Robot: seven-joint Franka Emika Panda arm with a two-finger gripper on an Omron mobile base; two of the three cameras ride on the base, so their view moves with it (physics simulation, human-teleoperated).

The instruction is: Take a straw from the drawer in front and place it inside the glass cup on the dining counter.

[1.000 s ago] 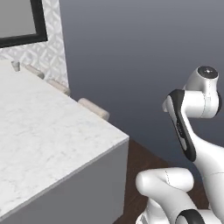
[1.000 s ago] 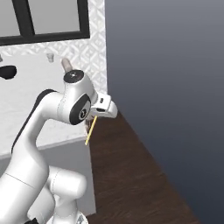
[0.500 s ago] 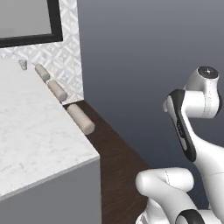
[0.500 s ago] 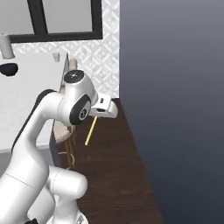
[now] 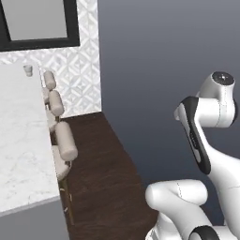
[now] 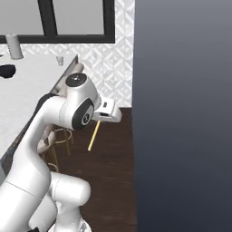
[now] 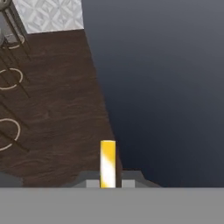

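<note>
- The gripper (image 7: 108, 184) has its fingers closed tight on a yellow straw (image 7: 107, 163), which stands up between the two dark tips in the hand view
- In the right base view the straw (image 6: 94, 135) hangs slanting down from the hand, beside the arm's round upper joint and above the dark wood floor (image 6: 108, 181)
- The dining counter (image 5: 21, 150) with its white veined marble top runs along the left of the left base view; a small glass cup (image 5: 28, 70) stands on its far end, near the patterned wall
- In the right base view the glass cup (image 6: 60, 60) sits near the counter's far edge, well apart from the straw
- A row of beige padded stools (image 5: 65, 140) lines the counter's side
- A grey cylinder (image 6: 14, 46) and a dark bowl-like thing (image 6: 6, 70) also rest on the marble top
</note>
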